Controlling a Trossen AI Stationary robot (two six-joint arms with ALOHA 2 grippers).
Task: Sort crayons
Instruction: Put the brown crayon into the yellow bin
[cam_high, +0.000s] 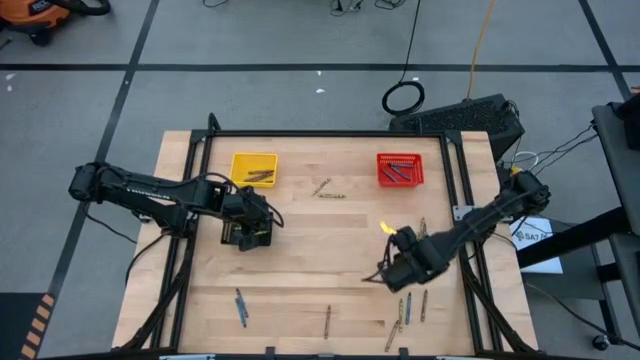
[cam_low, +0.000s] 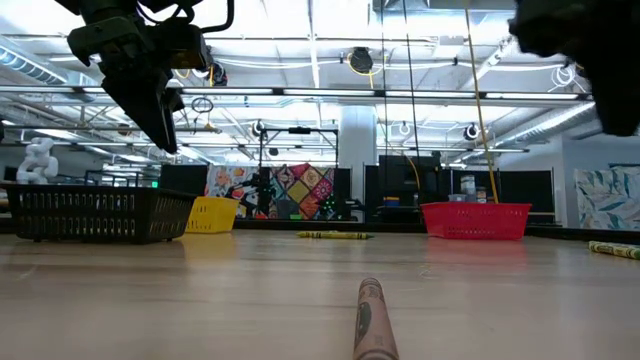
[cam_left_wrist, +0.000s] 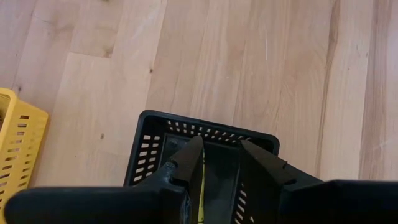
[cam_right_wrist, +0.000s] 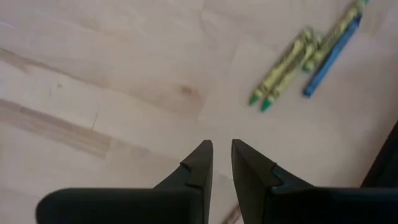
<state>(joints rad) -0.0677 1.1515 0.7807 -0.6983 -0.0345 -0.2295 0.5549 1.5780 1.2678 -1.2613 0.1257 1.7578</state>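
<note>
My left gripper hangs open over a black mesh basket at the table's left middle. Its fingers point down into the basket, and a yellow-green crayon shows close beside one finger. My right gripper hovers over bare wood at the right middle, empty, with only a narrow gap between its fingers. Three yellow-green crayons and a blue one lie on the table ahead of it. More crayons lie near the front edge. My left gripper stands with its fingers pointing down from above into the black basket. The yellow-green crayon runs close along the inner side of one finger. I cannot tell whether that finger touches it.
A yellow basket and a red basket stand at the far side, each with crayons inside. Loose crayons lie between them and by the right rail. A brown crayon lies near the front edge.
</note>
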